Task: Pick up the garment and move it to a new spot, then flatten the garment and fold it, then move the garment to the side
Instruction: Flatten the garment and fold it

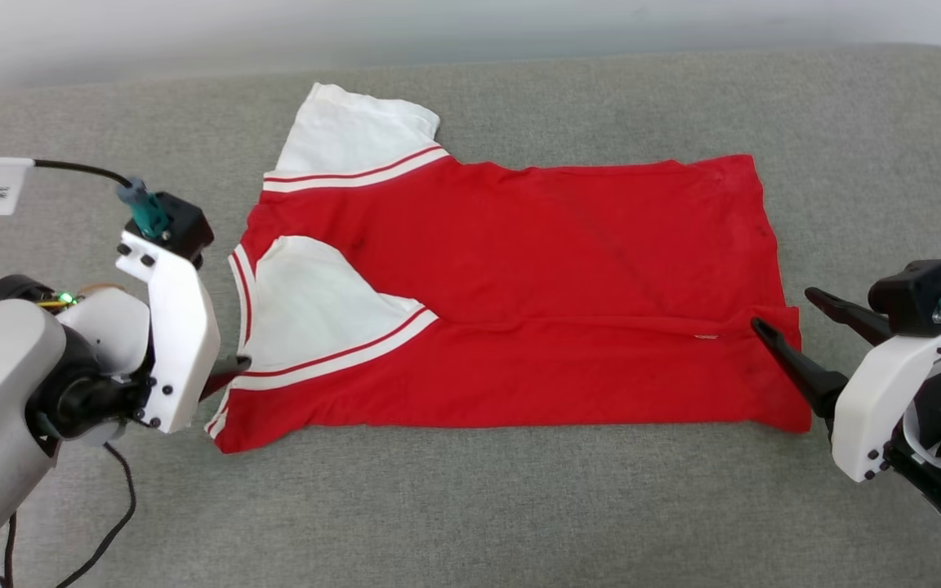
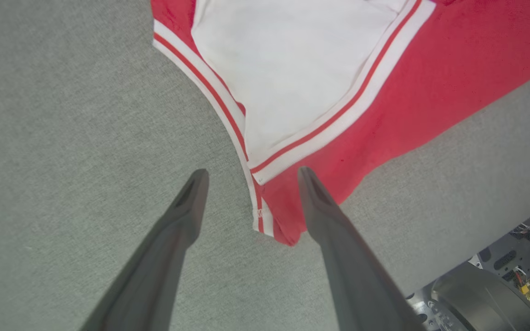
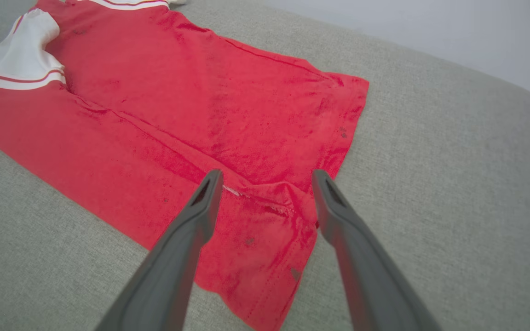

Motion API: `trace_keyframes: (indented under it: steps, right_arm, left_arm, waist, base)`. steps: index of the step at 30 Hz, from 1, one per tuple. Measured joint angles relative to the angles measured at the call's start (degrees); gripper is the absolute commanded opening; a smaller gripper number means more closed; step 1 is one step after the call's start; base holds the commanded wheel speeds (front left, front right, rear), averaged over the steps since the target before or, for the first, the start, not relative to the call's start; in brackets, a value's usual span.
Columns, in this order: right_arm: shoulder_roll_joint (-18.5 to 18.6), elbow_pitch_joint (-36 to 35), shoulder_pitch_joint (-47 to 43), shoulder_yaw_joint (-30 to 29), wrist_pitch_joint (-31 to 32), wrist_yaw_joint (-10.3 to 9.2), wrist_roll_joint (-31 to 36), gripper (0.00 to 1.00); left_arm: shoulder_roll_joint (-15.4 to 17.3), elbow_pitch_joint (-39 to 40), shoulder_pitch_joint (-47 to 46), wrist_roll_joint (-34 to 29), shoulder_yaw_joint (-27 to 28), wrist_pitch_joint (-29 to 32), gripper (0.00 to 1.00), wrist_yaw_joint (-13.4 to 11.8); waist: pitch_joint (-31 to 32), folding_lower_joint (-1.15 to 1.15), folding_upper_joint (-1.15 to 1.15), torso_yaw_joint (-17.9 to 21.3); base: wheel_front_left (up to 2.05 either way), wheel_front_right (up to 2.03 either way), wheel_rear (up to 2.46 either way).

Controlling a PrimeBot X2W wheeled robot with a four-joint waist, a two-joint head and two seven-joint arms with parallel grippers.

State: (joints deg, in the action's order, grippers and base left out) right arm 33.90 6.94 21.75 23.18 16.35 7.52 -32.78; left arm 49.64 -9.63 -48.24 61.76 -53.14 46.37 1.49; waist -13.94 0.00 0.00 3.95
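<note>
A red garment (image 1: pixel 519 302) lies flat on a grey fabric worktop (image 1: pixel 601 506), seen from the robot's head. Its long axis runs from 9 o'clock to 3 o'clock. The neck and sleeve end is at 9 o'clock and the hem end at 3 o'clock. The plain red side faces up. The near long edge is folded over toward the middle and makes a straight ridge along the axis. One white sleeve (image 1: pixel 307 302) with striped trim lies on top of the red cloth near the 9 o'clock end. The other white sleeve (image 1: pixel 356 135) sticks out unfolded at 11 o'clock.

The garment sits between the two arms. The left pincer (image 2: pixel 251 171) is at the near corner of the sleeve end, its fingers apart and holding nothing. In the left wrist view that corner lies between the two fingers, and the cloth spreads away toward 12 and 1 o'clock. The right pincer (image 1: pixel 782 308) is at the hem end, where the folded edge meets the hem, also apart and empty. Whether either one touches the cloth is unclear.

The far long edge and the loose sleeve lie farther from both pincers than the near edge. Each arm is closest to its own end, so the next fold probably needs both to reach across to that far edge together.
</note>
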Motion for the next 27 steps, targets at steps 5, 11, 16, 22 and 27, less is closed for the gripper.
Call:
trace_keyframes:
  steps: [5, 11, 16, 22, 27]
  right_arm:
    - [-0.4, 0.5, 0.9, 1.3, 1.4, 0.0, -0.8, 1.0]
    - [-0.8, 2.0, 2.9, 3.0, 1.1, 0.0, -1.1, 1.0]
    - [-1.1, 3.1, 4.6, 4.2, 0.5, 0.0, -1.8, 1.0]
    - [1.5, 2.7, 7.3, 5.0, 2.3, 0.0, -3.1, 1.0]
    - [6.5, 0.5, 11.5, 7.4, 8.7, 0.0, -5.7, 1.0]
  left_arm:
    - [-0.4, -2.2, 0.0, 0.1, -2.4, 4.6, 1.0, 0.1]
    - [-1.4, -5.6, 1.3, 0.8, -4.5, 7.3, 1.0, 1.3]
    - [-1.8, -7.6, 1.2, 0.1, -5.5, 7.1, 0.93, 2.6]
    - [-2.6, -9.0, 1.8, 0.4, -5.7, 5.3, 0.0, 3.7]
    - [-1.9, -6.9, 1.9, -1.0, -6.4, 3.3, 0.0, 4.6]
  waist:
    - [-1.5, 0.0, 0.0, 1.1]
    - [-3.3, 0.0, 0.0, 2.4]
    - [-3.9, 0.0, 0.0, 3.3]
    - [-2.4, 0.0, 0.0, 3.1]
    - [-0.5, 0.0, 0.0, 2.7]
  base:
    - [0.0, 0.0, 0.0]
    - [0.0, 0.0, 0.0]
    - [0.0, 0.0, 0.0]
    - [0.0, 0.0, 0.0]
    - [0.0, 0.0, 0.0]
